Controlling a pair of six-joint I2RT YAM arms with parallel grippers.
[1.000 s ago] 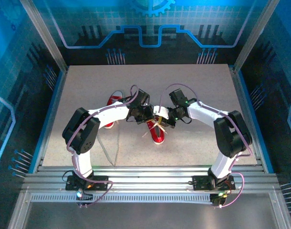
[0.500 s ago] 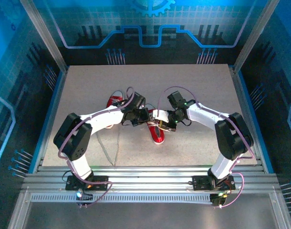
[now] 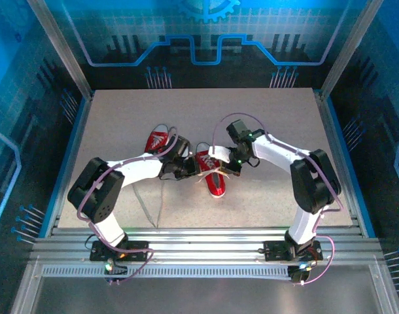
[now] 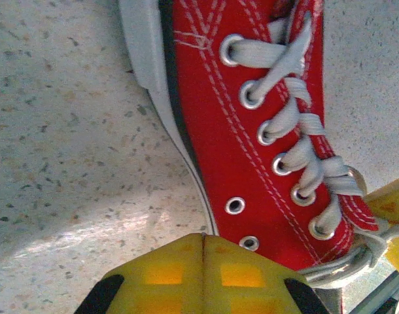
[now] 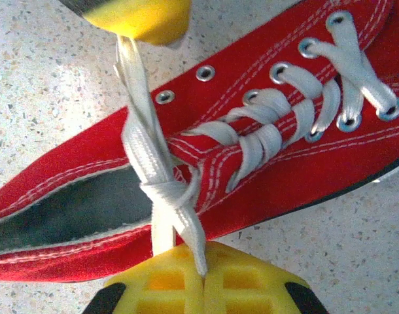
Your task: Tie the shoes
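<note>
One red shoe (image 3: 213,181) with white laces lies mid-table between my two grippers, its side showing close up in the left wrist view (image 4: 252,163). Its two lace ends cross in a knot (image 5: 168,193) above the tongue. My right gripper (image 5: 203,275) (image 3: 227,166) is shut on one lace end at the shoe's side. The other lace (image 5: 142,124) runs taut up to my left gripper's yellow fingers (image 5: 144,19). My left gripper (image 4: 203,237) (image 3: 190,169) is shut, low against the shoe's other side. The second shoe (image 3: 159,139) lies behind the left arm.
The speckled table (image 3: 271,118) has bare room at the right and at the back. Thin pale strands (image 3: 147,208) trail over the near left part of the table. A metal frame and blue walls enclose the table.
My left gripper has moved left and lower, away from the right gripper, and more of the shoe shows between them. My right gripper has shifted only slightly.
</note>
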